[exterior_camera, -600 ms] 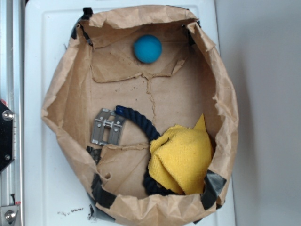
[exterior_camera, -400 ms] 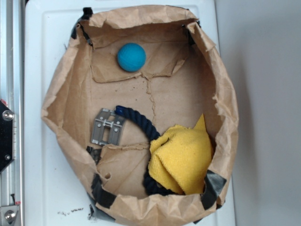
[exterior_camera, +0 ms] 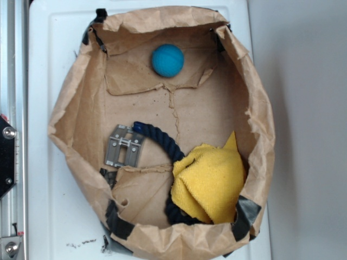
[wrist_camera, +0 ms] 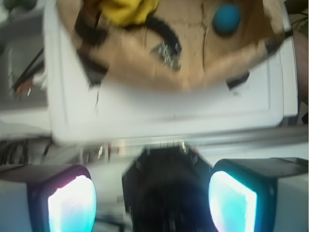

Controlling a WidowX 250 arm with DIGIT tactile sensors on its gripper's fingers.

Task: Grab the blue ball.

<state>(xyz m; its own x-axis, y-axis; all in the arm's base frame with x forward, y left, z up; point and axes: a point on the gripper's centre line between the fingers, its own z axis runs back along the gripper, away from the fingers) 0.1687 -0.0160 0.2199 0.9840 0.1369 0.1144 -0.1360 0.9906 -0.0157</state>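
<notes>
The blue ball (exterior_camera: 167, 60) is a small teal sphere lying on the brown paper at the far end of the opened paper bag (exterior_camera: 70, 103). The exterior view shows no gripper. In the blurred wrist view the blue ball (wrist_camera: 226, 19) appears at the top right, far from my gripper (wrist_camera: 152, 203). The gripper's two fingers (wrist_camera: 72, 205) stand wide apart at the bottom of that view, open, with their pads glowing. Nothing is held between them.
Inside the bag lie a dark navy rope (exterior_camera: 162, 142), a crumpled yellow cloth (exterior_camera: 209, 181) at the near right, and a small metal bracket (exterior_camera: 125, 147). The bag rests on a white tray (exterior_camera: 49, 43). A metal rail (exterior_camera: 11, 81) runs along the left.
The blue ball rolled left and slightly toward the bag's middle, then back right to near where it began. Rope, cloth and bracket have not moved.
</notes>
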